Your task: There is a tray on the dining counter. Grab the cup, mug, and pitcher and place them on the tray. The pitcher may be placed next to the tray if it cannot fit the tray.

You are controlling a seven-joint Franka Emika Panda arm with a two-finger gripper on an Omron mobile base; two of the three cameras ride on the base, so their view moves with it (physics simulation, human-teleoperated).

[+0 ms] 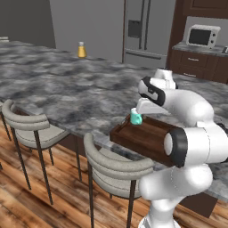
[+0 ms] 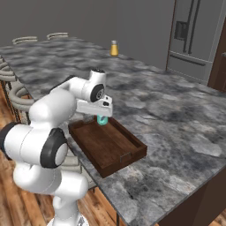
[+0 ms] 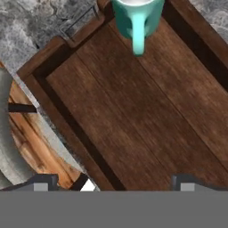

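- One tray (image 2: 110, 148) lies on the dining counter (image 2: 176, 110), at the counter's near edge above the stools; it is dark brown wood with visible plank grain, rectangular, with a low raised rim and a cut-out grip in one short end.
- One mug (image 3: 136, 18) stands upright inside the tray, close to one of its short ends and near a corner; it is smooth teal with a white inside and a curved handle that points toward the tray's middle.
- The rest of the tray floor is bare wood.
- One gripper (image 2: 102, 114) hangs over the tray just beside the mug, its jaws spread wide apart with nothing between them; in the hand view the two dark finger tips (image 3: 44, 181) sit far apart above the wood.
- One small yellow bottle (image 1: 81, 50) with a pale cap stands upright well apart from the tray, near the counter's far edge.
- The counter top is one long slab of grey-and-black marbled stone, flat and polished.
- Two stools (image 1: 116, 171) with curved, padded grey backs and thin dark metal legs stand along the counter's near edge in the left base view; more curved backs show along that edge in the right base view.
- One steel refrigerator (image 1: 147, 29) and one white microwave (image 1: 202, 36) stand behind the counter, the microwave on dark wooden cabinets.
- The floor is reddish wood planking.
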